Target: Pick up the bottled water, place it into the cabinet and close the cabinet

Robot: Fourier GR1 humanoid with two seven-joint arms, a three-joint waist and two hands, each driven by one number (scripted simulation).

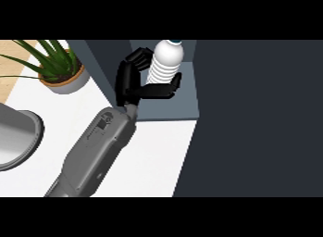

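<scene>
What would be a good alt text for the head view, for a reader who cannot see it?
A black robot hand on a grey forearm holds a white water bottle upright at the open dark cabinet. A potted plant stands on the white counter at upper left.

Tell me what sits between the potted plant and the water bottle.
Head view: the cabinet's dark left side panel and the hand curled round the bottle, right of the potted plant.
</scene>
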